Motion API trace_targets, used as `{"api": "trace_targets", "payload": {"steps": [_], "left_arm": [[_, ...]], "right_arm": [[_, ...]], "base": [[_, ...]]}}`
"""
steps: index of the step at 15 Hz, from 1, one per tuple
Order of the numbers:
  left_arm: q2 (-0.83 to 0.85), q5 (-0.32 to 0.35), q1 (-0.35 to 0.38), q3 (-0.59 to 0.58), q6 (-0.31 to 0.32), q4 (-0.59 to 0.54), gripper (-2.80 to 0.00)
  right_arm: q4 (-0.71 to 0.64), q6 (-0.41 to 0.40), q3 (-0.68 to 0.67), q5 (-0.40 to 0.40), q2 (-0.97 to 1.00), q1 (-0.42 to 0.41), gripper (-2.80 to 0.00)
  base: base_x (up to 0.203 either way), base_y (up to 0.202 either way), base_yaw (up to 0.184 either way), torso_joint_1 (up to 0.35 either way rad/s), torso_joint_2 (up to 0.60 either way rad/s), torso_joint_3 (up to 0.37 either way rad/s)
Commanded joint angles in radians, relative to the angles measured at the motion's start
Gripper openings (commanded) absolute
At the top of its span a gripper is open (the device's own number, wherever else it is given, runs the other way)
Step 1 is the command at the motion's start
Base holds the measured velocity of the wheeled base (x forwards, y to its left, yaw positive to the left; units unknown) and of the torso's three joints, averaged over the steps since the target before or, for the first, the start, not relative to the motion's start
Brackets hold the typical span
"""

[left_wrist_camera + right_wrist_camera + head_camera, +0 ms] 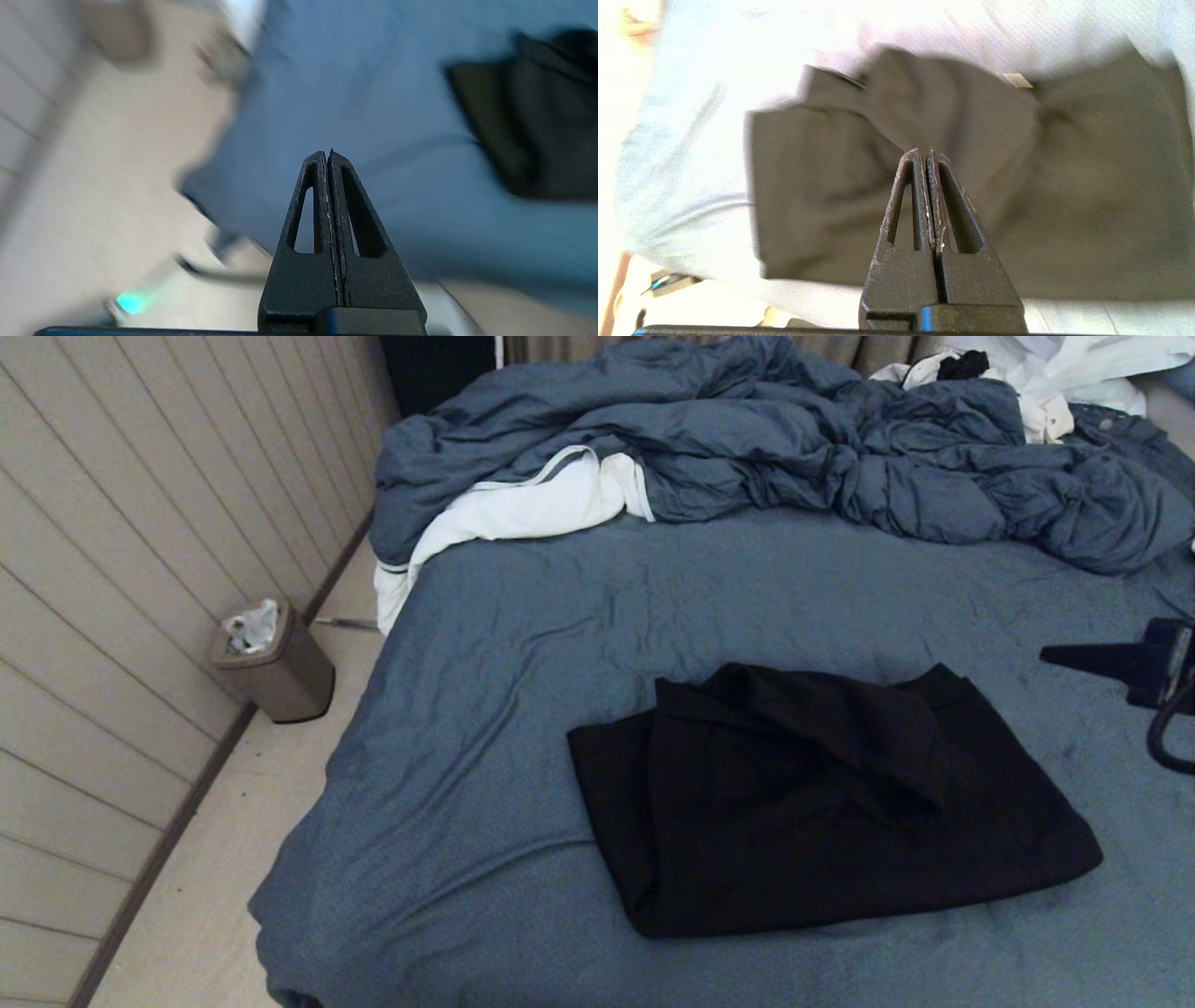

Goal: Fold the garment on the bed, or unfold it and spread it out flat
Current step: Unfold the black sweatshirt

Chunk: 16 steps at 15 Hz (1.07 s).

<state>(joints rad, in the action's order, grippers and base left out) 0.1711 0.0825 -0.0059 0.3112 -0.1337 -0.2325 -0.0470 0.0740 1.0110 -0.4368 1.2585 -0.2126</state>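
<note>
Beige wall panels are running along the left, beside the bed [485,644]. Left pincer [326,154] is hovering pressed together over the bed's edge. Folded garment [822,803] is lying mid-bed. Right pincer [924,153] is hovering above it, likewise pressed together.

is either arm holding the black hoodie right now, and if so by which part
Nothing is held. Both tools are shut on nothing: the right tool hangs above the folded garment without touching it, and the left tool is over the bed near its edge.
</note>
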Motion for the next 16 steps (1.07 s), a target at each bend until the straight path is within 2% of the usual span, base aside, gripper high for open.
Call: {"api": "trace_targets", "payload": {"steps": [1, 3, 4, 5, 6, 8, 10, 12, 14, 16], "left_arm": [[0.296, 0.113, 0.0, 0.115, -0.039, -0.045, -2.8], [0.526, 0.271, -0.009, 0.207, -0.103, -0.075, -2.8], [0.636, 0.35, -0.031, 0.258, -0.133, -0.089, -2.8], [0.739, 0.409, -0.083, 0.309, -0.173, -0.1, -2.8], [0.817, 0.447, -0.169, 0.351, -0.22, -0.104, 0.0], [0.98, 0.475, -0.407, 0.424, -0.324, -0.088, 0.0], [1.171, 0.437, -0.551, 0.489, -0.405, -0.032, 0.0], [1.345, 0.401, -0.618, 0.575, -0.462, 0.028, 0.0], [1.501, 0.376, -0.661, 0.664, -0.488, 0.06, 0.0], [1.621, 0.315, -0.726, 0.741, -0.499, 0.089, 0.0]], "right_arm": [[-0.025, 0.001, 0.097, -0.002, 0.056, 0.069, -2.8], [-0.046, 0.001, 0.168, -0.001, 0.095, 0.125, -2.8], [-0.049, 0.001, 0.191, 0.0, 0.114, 0.142, -2.8], [-0.049, 0.001, 0.207, 0.0, 0.134, 0.156, -2.8], [-0.049, 0.001, 0.222, -0.001, 0.154, 0.17, -2.8], [-0.048, 0.003, 0.254, -0.002, 0.188, 0.194, -2.8], [-0.047, 0.003, 0.259, -0.002, 0.196, 0.196, -2.8], [-0.045, 0.001, 0.273, -0.002, 0.196, 0.197, -2.8], [-0.044, -0.002, 0.273, 0.0, 0.184, 0.196, -2.8], [-0.042, -0.003, 0.276, 0.0, 0.182, 0.194, -2.8]], "base": [[0.0, 0.0, 0.0, 0.0, 0.0, 0.0], [0.0, 0.0, 0.0, 0.0, 0.0, 0.0], [0.0, 0.0, 0.0, 0.0, 0.0, 0.0], [0.0, 0.0, 0.0, 0.0, 0.0, 0.0], [0.0, 0.0, 0.0, 0.0, 0.0, 0.0], [0.0, 0.0, 0.0, 0.0, 0.0, 0.0], [0.0, 0.0, 0.0, 0.0, 0.0, 0.0], [0.0, 0.0, 0.0, 0.0, 0.0, 0.0], [0.0, 0.0, 0.0, 0.0, 0.0, 0.0], [0.0, 0.0, 0.0, 0.0, 0.0, 0.0]]}}
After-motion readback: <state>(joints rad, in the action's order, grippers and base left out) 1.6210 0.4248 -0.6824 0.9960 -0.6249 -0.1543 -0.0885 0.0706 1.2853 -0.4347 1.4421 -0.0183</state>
